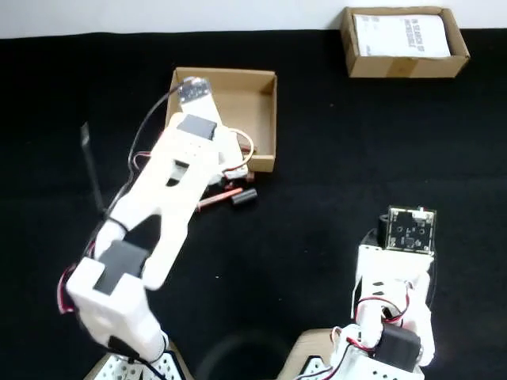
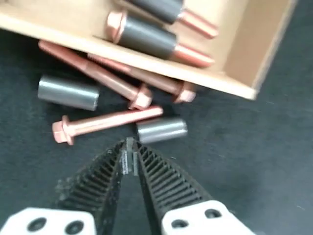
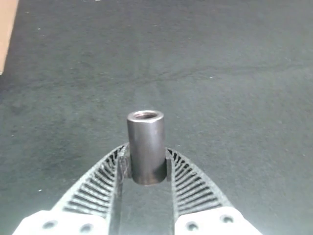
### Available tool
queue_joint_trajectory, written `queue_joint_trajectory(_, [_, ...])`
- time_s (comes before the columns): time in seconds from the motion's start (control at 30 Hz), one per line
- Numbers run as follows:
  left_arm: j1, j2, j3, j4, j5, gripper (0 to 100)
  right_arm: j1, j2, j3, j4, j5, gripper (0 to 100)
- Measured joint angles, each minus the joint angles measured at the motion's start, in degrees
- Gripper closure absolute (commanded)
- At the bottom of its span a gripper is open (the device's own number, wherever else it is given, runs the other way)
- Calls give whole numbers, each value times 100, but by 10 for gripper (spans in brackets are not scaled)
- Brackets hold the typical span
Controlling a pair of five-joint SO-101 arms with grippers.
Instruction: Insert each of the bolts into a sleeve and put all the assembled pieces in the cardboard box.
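Sleeve [image 3: 145, 147], upright, pinched by the right gripper [image 3: 145, 164]; left gripper [image 2: 129, 154], jaws pressed together, empty, near loose bolts [image 2: 107, 121] just outside the cardboard box [image 2: 266, 44].

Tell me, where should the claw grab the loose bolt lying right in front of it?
Probably the long shank of the bolt, nearer its head, since a grey sleeve lies beside the tip end. It lies flat on the table, so the left claw should open and come down from above, straddling the shank.
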Motion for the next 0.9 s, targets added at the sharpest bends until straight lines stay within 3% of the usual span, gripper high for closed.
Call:
queue_joint_trajectory(0.33, [35,-1380,1670,-123,316,992,-132,0,0,0,0,991])
queue_joint_trajectory(0.63, [-123,-2022,2963,-1960,2892,992,-967,0,62,0,0,991])
queue_joint_trajectory(0.9, [-149,-2031,3921,-3666,3393,963,-1099,0,176,0,519,991])
